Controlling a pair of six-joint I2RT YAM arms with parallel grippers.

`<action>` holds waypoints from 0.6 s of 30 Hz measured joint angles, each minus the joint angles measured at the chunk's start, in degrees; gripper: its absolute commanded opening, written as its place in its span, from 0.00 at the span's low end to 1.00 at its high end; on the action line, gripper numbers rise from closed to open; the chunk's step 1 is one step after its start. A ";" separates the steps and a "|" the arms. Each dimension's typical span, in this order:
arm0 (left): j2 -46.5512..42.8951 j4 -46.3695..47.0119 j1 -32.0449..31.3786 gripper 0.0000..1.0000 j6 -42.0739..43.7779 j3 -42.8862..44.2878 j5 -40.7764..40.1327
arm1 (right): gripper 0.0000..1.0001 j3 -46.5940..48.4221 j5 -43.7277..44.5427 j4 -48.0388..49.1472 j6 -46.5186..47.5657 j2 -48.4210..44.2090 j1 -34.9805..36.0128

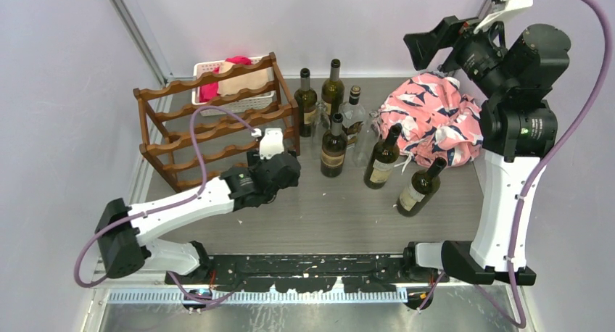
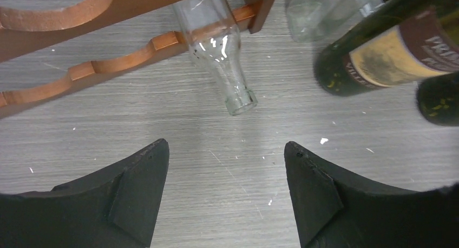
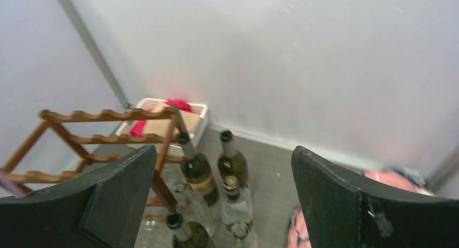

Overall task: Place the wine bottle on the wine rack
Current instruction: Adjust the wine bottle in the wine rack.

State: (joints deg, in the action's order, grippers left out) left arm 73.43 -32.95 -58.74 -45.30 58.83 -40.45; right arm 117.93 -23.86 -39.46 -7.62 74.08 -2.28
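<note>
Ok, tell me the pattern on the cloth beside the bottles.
The cloth is pink with white-and-navy shark-like shapes; top view shows it best.

The dark bottle [image 2: 389, 47] in the left wrist view has a brown label band with pale letters beginning "PRI", cut off at the edge. Smaller print below it is illegible. Other bottles' labels are too small to read.

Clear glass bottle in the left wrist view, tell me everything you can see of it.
The clear bottle looks like colourless glass, seemingly empty, its mouth open and uncapped. Only shoulder, neck and lip show; the rest runs out of frame. It lies in the wine rack, shoulder on a scalloped rail, neck poking out over the grey table. The left tool stands open short of it, not touching.
</note>
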 measured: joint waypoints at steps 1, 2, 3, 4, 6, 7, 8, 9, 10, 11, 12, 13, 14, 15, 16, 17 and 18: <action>1.16 0.07 -0.02 0.76 -1.03 0.04 -0.68 | 1.00 1.60 -1.42 0.46 -0.09 0.66 0.39; 2.19 0.07 -0.02 0.76 -1.75 0.13 -1.33 | 1.00 3.21 -2.69 0.46 -0.09 1.36 0.66; 3.56 0.04 0.00 0.76 -2.75 0.33 -2.21 | 1.00 6.03 -4.48 0.20 -0.11 2.73 0.92; 5.14 0.00 0.00 0.76 -3.87 0.76 -3.04 | 1.00 10.19 -5.95 -0.35 -0.07 4.94 1.14; 8.31 -0.35 0.00 0.76 -5.75 2.14 -4.50 | 1.00 22.34 -7.67 -2.84 0.48 11.28 1.20; 9.70 -0.37 0.00 0.76 -6.62 2.89 -5.11 | 1.00 26.99 -7.82 -3.72 1.09 13.73 1.09; 11.04 -0.39 0.00 0.76 -7.37 3.61 -5.66 | 1.00 30.01 -7.98 -5.14 1.70 15.34 1.09; 12.31 -0.35 0.02 0.76 -8.17 4.20 -6.19 | 1.00 30.75 -8.04 -6.64 2.36 15.76 1.03; 13.22 -0.15 0.09 0.76 -8.63 4.44 -6.56 | 1.00 30.25 -8.28 -8.28 2.91 15.52 0.72; 13.86 0.04 0.24 0.76 -8.81 4.48 -6.73 | 1.00 29.57 -8.70 -9.49 3.06 15.17 0.24; 14.60 0.26 0.52 0.76 -8.85 4.48 -6.84 | 1.00 28.74 -9.62 -10.75 3.23 14.75 -0.55; 15.08 0.55 0.68 0.75 -8.81 4.48 -6.82 | 1.00 28.46 -10.27 -11.65 3.21 14.62 -1.29; 15.78 1.36 1.07 0.75 -8.72 4.48 -6.78 | 1.00 28.30 -11.50 -12.41 3.02 14.51 -3.02; 16.37 2.08 1.53 0.75 -8.70 4.50 -6.75 | 1.00 28.00 -13.31 -12.70 2.54 14.38 -5.64; 16.98 2.78 1.95 0.75 -8.63 4.52 -6.78 | 1.00 27.30 -14.84 -12.48 1.92 13.99 -7.85; 17.79 3.32 2.38 0.75 -8.57 4.74 -6.91 | 1.00 24.11 -17.38 -10.36 0.37 12.50 -11.58; 18.49 3.76 2.67 0.75 -8.52 4.96 -7.02 | 1.00 20.55 -18.99 -8.35 -1.44 10.78 -14.34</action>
State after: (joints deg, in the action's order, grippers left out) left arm 91.92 -29.19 -56.07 -53.82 63.79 -47.46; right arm 138.47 -42.85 -47.81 -9.06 84.86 -16.62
